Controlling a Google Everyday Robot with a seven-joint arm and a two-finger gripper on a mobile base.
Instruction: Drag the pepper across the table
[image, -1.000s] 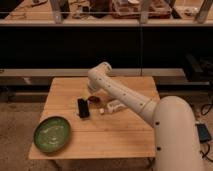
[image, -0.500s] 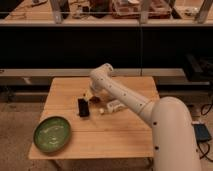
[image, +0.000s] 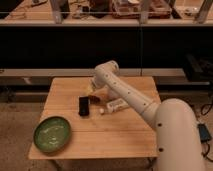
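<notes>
Jaws apart, low over table, behind bent arm.

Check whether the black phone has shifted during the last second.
Yes: the phone has shifted slightly back, still left of the white bottle; the gripper hovers just behind it.

One raised view from near right, angled down across the table, mid-distance, gripper far-centre

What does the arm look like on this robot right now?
The arm is cream-white, built of thick rounded segments with a bulbous elbow and small dark dots along it; no cables show. Its hand, down behind the black phone on the table, is mostly hidden.
</notes>
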